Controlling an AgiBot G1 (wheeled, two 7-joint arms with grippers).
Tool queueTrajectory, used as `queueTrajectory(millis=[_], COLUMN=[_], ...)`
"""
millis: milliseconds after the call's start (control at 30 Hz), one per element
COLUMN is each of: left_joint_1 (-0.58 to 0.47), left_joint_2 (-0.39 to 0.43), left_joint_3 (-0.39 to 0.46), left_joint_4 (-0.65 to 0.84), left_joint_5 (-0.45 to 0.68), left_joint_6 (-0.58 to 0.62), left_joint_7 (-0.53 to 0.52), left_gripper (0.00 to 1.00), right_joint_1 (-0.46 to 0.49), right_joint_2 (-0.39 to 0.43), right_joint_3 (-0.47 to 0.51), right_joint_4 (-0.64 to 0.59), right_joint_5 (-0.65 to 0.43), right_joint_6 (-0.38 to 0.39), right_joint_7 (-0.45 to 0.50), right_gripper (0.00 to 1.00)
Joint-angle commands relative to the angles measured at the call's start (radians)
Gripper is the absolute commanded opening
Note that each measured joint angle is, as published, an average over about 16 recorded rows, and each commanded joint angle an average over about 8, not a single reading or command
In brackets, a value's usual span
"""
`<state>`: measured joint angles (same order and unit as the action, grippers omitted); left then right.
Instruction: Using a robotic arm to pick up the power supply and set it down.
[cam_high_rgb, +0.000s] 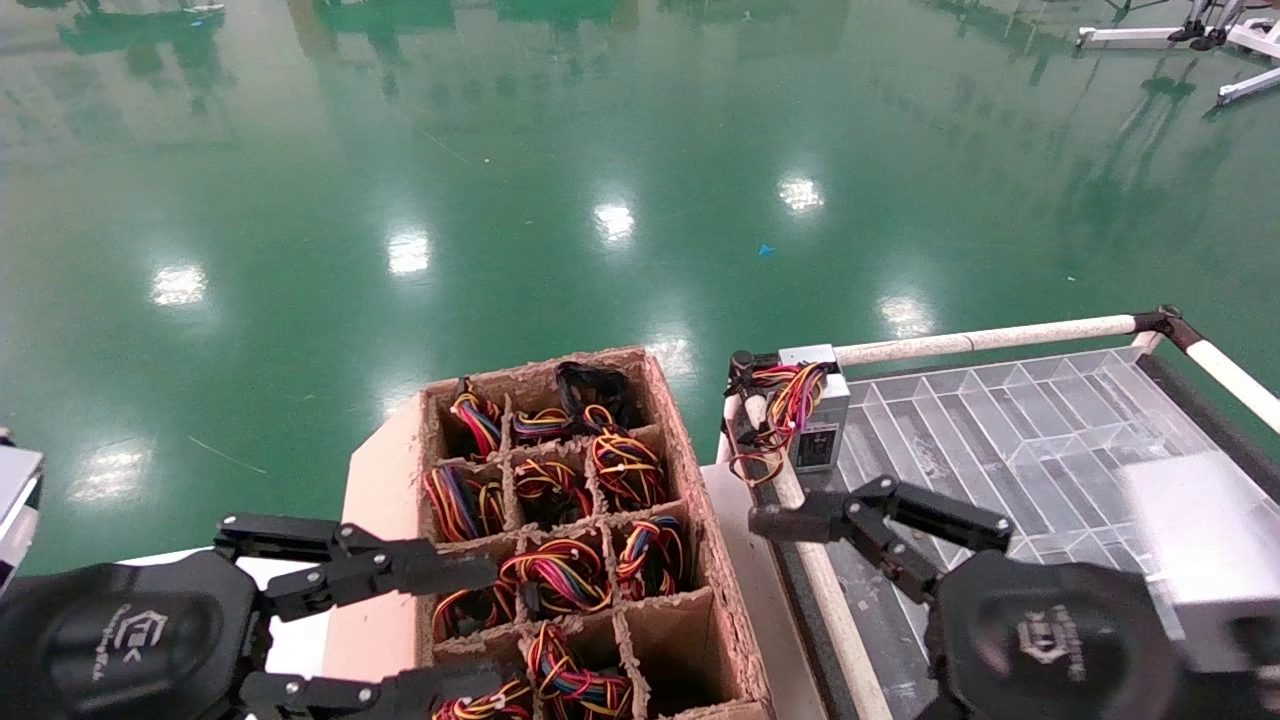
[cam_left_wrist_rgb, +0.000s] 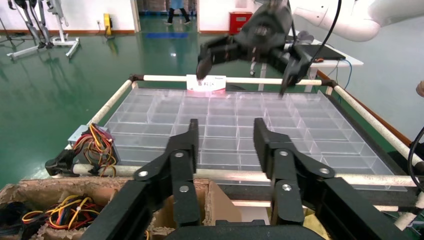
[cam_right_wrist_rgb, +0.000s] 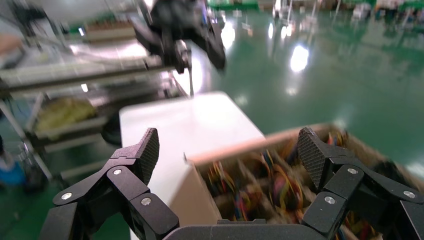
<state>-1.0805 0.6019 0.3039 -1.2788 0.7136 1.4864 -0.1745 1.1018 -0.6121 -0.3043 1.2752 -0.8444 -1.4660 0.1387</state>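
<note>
A grey power supply (cam_high_rgb: 822, 420) with a looped bundle of red, yellow and orange wires stands at the far-left corner of the clear divided tray (cam_high_rgb: 1010, 440); the left wrist view shows it too (cam_left_wrist_rgb: 80, 136). My right gripper (cam_high_rgb: 790, 600) hangs open just in front of it, over the tray's left rail, holding nothing. From its own wrist camera the right gripper (cam_right_wrist_rgb: 227, 145) looks toward the crate. My left gripper (cam_high_rgb: 495, 626) is open and empty beside the crate's near-left cells. Its own view shows the left gripper (cam_left_wrist_rgb: 226, 127) facing the tray.
A brown cardboard crate (cam_high_rgb: 690, 440) with dividers holds several more coloured wire bundles. It rests on a white table (cam_right_wrist_rgb: 185, 125). White tube rails (cam_high_rgb: 1000, 336) frame the tray cart. Green floor lies beyond.
</note>
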Motion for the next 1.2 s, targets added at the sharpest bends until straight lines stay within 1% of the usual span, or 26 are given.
queueTrajectory(millis=[33, 200, 333, 367, 433, 467, 600, 633, 700, 733, 833, 867, 900, 933, 1100, 1133, 1167, 1200], left_joint_1=[0.000, 0.000, 0.000, 0.000, 0.000, 0.000, 0.000, 0.000, 0.000, 0.000, 0.000, 0.000, 0.000, 0.000, -0.001, -0.001, -0.001, -0.001], left_joint_2=[0.000, 0.000, 0.000, 0.000, 0.000, 0.000, 0.000, 0.000, 0.000, 0.000, 0.000, 0.000, 0.000, 0.000, -0.001, -0.001, -0.001, -0.001], left_joint_3=[0.000, 0.000, 0.001, 0.001, 0.001, 0.001, 0.001, 0.001, 0.001, 0.001, 0.001, 0.001, 0.001, 0.001, 0.002, 0.002, 0.002, 0.002], left_joint_4=[0.000, 0.000, 0.000, 0.000, 0.000, 0.000, 0.000, 0.000, 0.000, 0.000, 0.000, 0.000, 0.000, 0.000, 0.000, 0.000, 0.000, 0.000], left_joint_5=[0.000, 0.000, 0.000, 0.000, 0.000, 0.000, -0.001, -0.001, -0.001, -0.001, -0.001, -0.001, -0.001, -0.001, -0.001, -0.001, -0.001, -0.001], left_joint_6=[0.000, 0.000, 0.000, 0.000, 0.000, 0.000, 0.000, 0.000, 0.000, 0.000, 0.000, 0.000, 0.000, 0.000, 0.000, 0.000, 0.000, 0.000], left_joint_7=[0.000, 0.000, 0.000, 0.000, 0.000, 0.000, 0.000, 0.001, 0.001, 0.001, 0.001, 0.001, 0.001, 0.001, 0.001, 0.001, 0.001, 0.001], left_gripper=[0.00, 0.00, 0.00, 0.00, 0.00, 0.00, 0.00, 0.00, 0.00, 0.00, 0.01, 0.06, 0.13, 0.22, 0.82, 0.90, 0.95, 0.98], right_joint_1=[0.006, 0.056, 0.112, 0.127, 0.159, 0.175, 0.230, 0.241, 0.261, 0.269, 0.294, 0.302, 0.309, 0.317, 0.349, 0.355, 0.360, 0.364], right_joint_2=[0.002, -0.027, -0.070, -0.083, -0.112, -0.128, -0.190, -0.206, -0.235, -0.250, -0.290, -0.303, -0.316, -0.328, -0.382, -0.392, -0.401, -0.409], right_joint_3=[-0.005, -0.056, -0.104, -0.115, -0.135, -0.145, -0.179, -0.188, -0.202, -0.209, -0.229, -0.235, -0.241, -0.247, -0.273, -0.277, -0.280, -0.283], right_joint_4=[-0.002, 0.003, 0.006, 0.005, 0.003, 0.002, -0.015, -0.022, -0.038, -0.049, -0.086, -0.099, -0.114, -0.128, -0.197, -0.210, -0.221, -0.232], right_joint_5=[-0.027, -0.186, -0.323, -0.355, -0.417, -0.450, -0.564, -0.589, -0.633, -0.650, -0.692, -0.703, -0.712, -0.722, -0.759, -0.765, -0.770, -0.774], right_joint_6=[0.007, 0.032, 0.049, 0.054, 0.068, 0.077, 0.122, 0.133, 0.153, 0.161, 0.177, 0.180, 0.181, 0.183, 0.189, 0.192, 0.194, 0.196], right_joint_7=[-0.013, -0.069, -0.125, -0.141, -0.176, -0.196, -0.273, -0.293, -0.329, -0.347, -0.396, -0.412, -0.427, -0.442, -0.510, -0.522, -0.533, -0.542], right_gripper=[1.00, 1.00, 1.00, 0.97, 0.82, 0.71, 0.21, 0.12, 0.02, 0.00, 0.00, 0.00, 0.00, 0.00, 0.00, 0.00, 0.00, 0.00])
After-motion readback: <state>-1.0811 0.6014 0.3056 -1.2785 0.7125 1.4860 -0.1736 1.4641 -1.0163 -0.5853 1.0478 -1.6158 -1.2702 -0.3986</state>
